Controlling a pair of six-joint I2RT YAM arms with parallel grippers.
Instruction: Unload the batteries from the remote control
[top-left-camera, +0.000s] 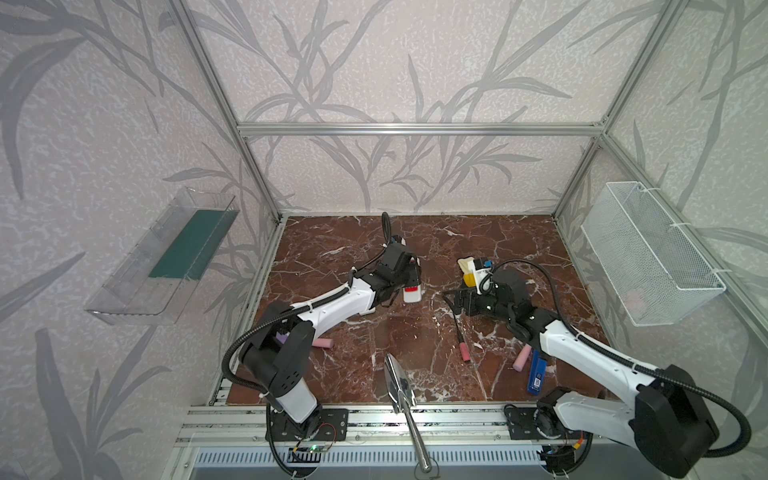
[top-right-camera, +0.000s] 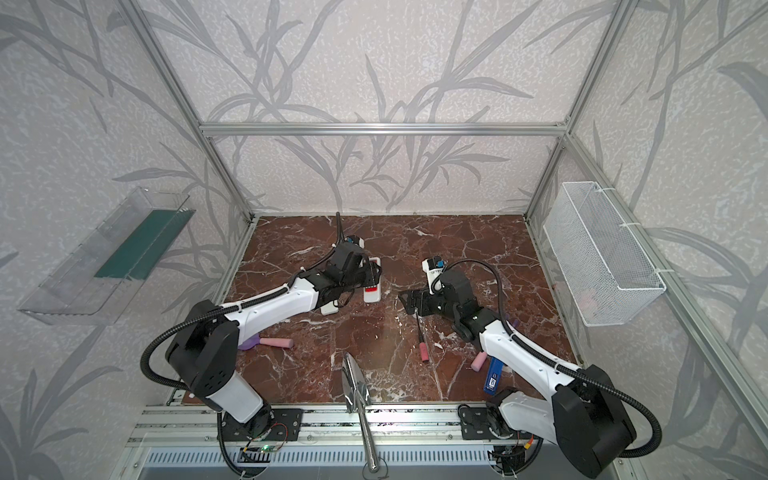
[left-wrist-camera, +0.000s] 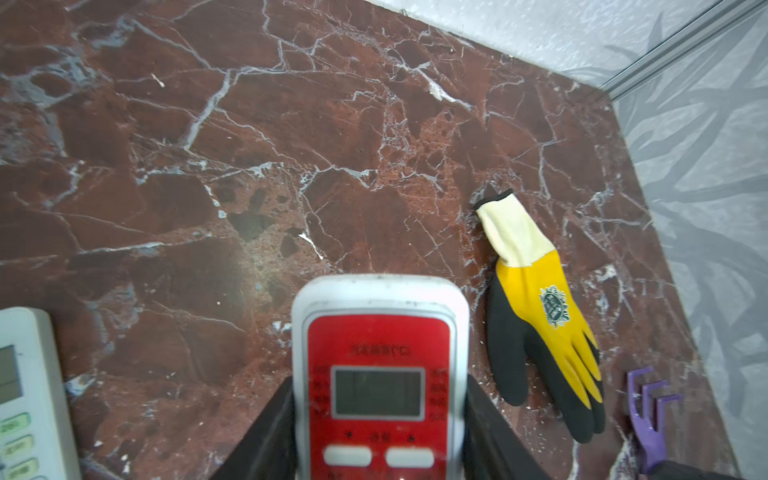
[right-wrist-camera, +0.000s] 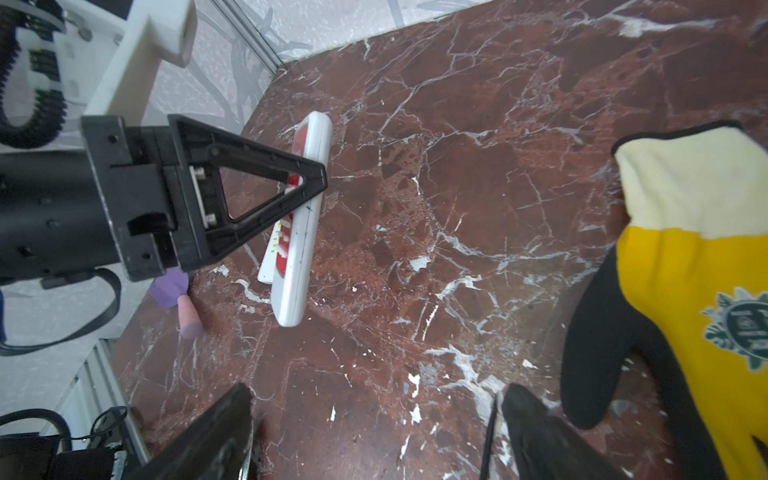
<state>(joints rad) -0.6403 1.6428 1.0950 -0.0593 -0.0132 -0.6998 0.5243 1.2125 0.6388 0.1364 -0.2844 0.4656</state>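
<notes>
Near me, the pink-handled screwdriver (top-left-camera: 462, 345) points its shaft at my right gripper (right-wrist-camera: 378, 395), whose fingers stand spread over bare marble. Further in, my left gripper (left-wrist-camera: 380, 399) pinches the red-faced remote (left-wrist-camera: 376, 303) by its long edges, tilted. Its back is turned from every camera, so I can't make out the batteries. Beyond lies the glove (left-wrist-camera: 540, 316), partly hidden in both top views.

remote (top-left-camera: 412, 291) left of glove (top-left-camera: 468, 272) | screwdriver (top-left-camera: 462, 343) before glove
</notes>
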